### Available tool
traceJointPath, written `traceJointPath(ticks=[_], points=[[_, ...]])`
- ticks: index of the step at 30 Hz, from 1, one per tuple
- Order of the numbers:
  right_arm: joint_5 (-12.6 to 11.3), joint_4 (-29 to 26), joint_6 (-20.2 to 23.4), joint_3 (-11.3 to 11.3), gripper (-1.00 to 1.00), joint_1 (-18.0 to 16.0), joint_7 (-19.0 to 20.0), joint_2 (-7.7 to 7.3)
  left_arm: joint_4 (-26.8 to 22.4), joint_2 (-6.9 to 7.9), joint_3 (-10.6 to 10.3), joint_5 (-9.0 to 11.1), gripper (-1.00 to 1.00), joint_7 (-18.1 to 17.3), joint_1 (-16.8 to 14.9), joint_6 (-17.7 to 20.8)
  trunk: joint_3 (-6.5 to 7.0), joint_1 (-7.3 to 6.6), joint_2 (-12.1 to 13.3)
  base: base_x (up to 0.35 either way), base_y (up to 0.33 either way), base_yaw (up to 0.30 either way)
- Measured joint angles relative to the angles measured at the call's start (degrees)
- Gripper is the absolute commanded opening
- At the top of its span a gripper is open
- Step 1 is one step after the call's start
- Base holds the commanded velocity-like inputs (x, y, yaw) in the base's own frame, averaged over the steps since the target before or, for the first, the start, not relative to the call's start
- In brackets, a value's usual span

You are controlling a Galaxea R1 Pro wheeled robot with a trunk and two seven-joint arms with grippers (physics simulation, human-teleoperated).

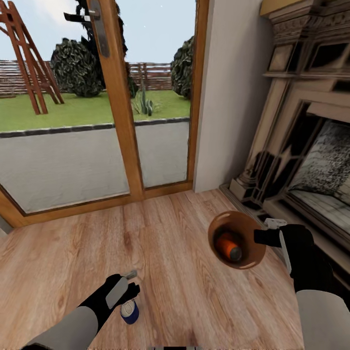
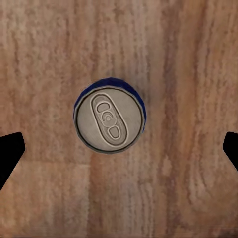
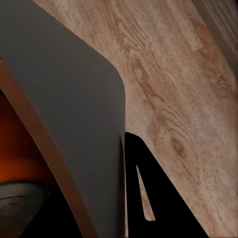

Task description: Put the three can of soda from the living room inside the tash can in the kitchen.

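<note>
Wide-spread left tool hovers over blue can; right tool pinches trash can rim.

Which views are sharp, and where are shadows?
Head view: evenly lit, mild softness, faint shadow under the blue can. Left wrist view: can top crisp, floor slightly soft. Right wrist view: trash can wall dark, close and featureless.

A dark blue soda can is seen upright on the pale wood floor, its silver top and pull tab facing up and intact. The trash can, tan-brown inside and pale grey outside, is held off the floor, tilted. An orange soda can is lodged inside it, silver end outward.
</note>
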Motion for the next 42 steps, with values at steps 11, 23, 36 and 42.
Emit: traceJointPath(ticks=[11,23,36,42], points=[[-0.48,-5.45,0.07,-0.01,-1.0,2.17,0.24,0.11,0.09,1.91,-0.12,0.03,1.0,-0.53,-4.34,-0.06,-2.44,0.29,-0.15,0.0,0.0,0.0],[-0.65,-5.64,0.09,-0.02,-1.0,2.22,0.27,0.05,0.1,1.76,-0.24,0.02,1.0,-0.65,-4.44,-0.07,-5.1,0.59,-0.31,0.0,0.0,0.0],[-0.82,-6.91,0.11,-0.09,-1.0,2.27,0.27,0.12,0.1,1.7,-0.47,-0.3,1.0,-2.7,-6.79,-1.15,-7.97,0.93,-0.48,0.0,0.0,0.0],[-0.58,-7.06,0.09,-0.1,-1.0,2.3,0.27,0.13,0.17,1.49,-0.5,-1.98,1.0,-2.91,-7.3,-1.21,-9.31,1.08,-0.56,0.0,0.0,0.0]])
